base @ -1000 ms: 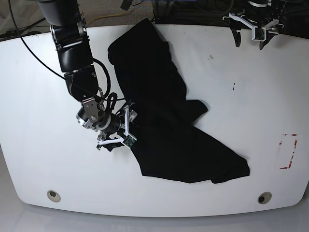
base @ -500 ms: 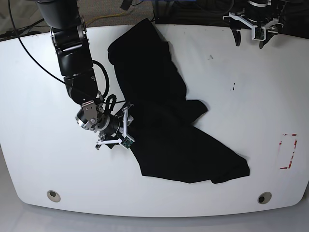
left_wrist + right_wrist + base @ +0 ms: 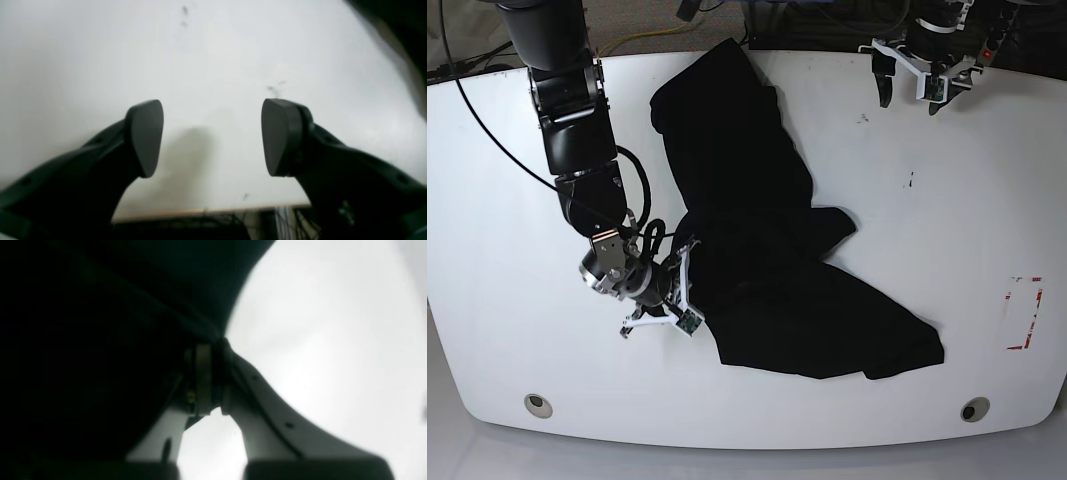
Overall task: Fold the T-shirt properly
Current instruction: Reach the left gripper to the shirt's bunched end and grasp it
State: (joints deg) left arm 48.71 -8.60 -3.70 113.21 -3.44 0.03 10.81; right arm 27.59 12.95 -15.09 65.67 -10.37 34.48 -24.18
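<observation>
Two arms showed in the base view. The T-shirt point(image 3: 767, 250) lay crumpled on the white desk point(image 3: 947, 220), its long axis running diagonally from the far edge toward the near right. The right gripper point(image 3: 677, 290) sat at its left edge; the left gripper point(image 3: 909, 90) hung well apart, near the far edge. In the left wrist view, dark fingers point(image 3: 145, 136) stood spread wide, holding nothing above bare desk. In the right wrist view, white fingers point(image 3: 247, 386) were pressed together, pinching the black cloth's edge.
</observation>
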